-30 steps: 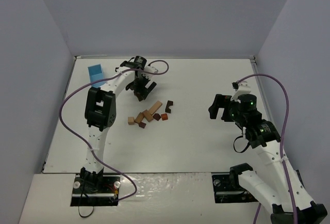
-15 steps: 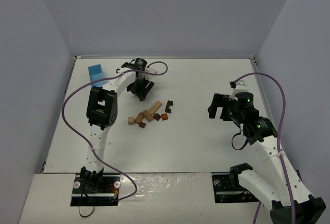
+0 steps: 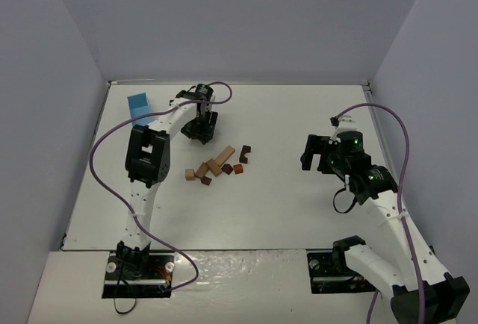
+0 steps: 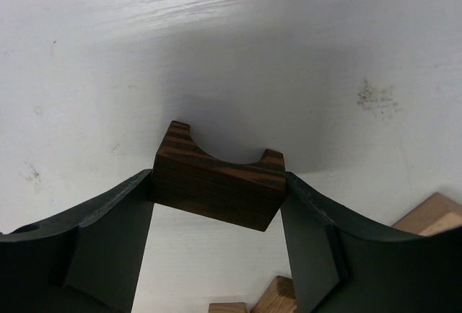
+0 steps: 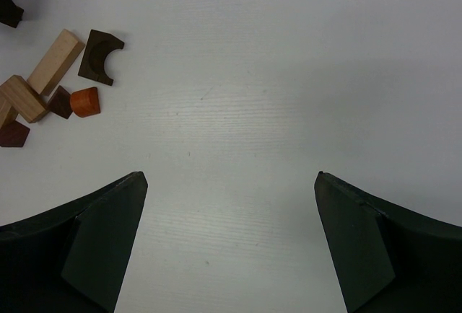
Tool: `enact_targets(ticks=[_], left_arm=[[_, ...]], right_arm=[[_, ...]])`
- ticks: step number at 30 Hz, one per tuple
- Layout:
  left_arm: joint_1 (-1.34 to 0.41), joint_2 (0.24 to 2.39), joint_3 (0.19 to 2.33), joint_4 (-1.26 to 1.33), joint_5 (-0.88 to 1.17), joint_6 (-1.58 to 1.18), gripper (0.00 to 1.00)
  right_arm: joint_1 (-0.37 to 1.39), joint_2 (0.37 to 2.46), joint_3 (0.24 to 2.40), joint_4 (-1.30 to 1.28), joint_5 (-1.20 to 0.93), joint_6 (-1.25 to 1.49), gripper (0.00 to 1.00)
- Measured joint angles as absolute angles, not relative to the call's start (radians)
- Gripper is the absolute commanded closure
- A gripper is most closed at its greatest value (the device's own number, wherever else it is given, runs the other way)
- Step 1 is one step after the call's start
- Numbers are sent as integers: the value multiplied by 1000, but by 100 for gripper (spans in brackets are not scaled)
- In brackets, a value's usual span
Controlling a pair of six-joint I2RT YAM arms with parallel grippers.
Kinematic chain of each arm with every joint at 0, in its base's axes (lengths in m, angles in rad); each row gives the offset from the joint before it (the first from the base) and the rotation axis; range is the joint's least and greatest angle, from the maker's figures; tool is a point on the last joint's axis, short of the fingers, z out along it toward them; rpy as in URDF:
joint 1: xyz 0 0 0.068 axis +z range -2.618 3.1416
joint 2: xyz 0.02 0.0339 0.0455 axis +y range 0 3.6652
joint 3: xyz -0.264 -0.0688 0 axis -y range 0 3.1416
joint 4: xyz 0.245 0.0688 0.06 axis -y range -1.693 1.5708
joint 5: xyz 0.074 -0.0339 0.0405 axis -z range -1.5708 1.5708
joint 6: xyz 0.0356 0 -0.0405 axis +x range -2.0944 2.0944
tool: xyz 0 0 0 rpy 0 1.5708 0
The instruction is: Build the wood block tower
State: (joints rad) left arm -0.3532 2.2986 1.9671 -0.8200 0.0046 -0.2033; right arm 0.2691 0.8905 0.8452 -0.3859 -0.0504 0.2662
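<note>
Vs 1 s ago: L gripper [image 3: 200, 128] has narrowed from wide open & now clamps a dark arch block [image 4: 219, 187]. It sits a touch nearer the worktop's [image 3: 284, 107] far-left corner, and the cable loop above it is smaller. R gripper [image 5: 229, 183] has barely shifted; jaws wide apart, nothing between, over the right side.

Arch block: long axis runs finger to finger, across the wrist view. Curved notch faces away from the cam. Striped dark-brown grain, squared ends touching both pads [image 4: 115, 234]. Can't tell if it's off the surface.

Other blocks [image 3: 216, 166] lie loose, left of centre, just nearer than L gripper: tan bars, brown cubes, an orange bit, a 2nd dark arch. Blue box [image 3: 139, 104] by far-left corner.
</note>
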Motion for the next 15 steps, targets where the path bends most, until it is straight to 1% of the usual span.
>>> enact_targets(ticks=[5,10,13,15], left_arm=[[-351,2299,1976,-823,-52,-317,99],[-346,2299,1985,-822,-79,-403,84],[-345,2299,1985,-822,-85,-439,73],[-345,2299,1985,-822,-87,-457,62]], right_arm=[[269,907,849,-385,-47,261,0],[269,914,857,-380,-41,260,0],[269,915,857,-378,-40,260,0],[269,915,857,-377,-40,259,0]])
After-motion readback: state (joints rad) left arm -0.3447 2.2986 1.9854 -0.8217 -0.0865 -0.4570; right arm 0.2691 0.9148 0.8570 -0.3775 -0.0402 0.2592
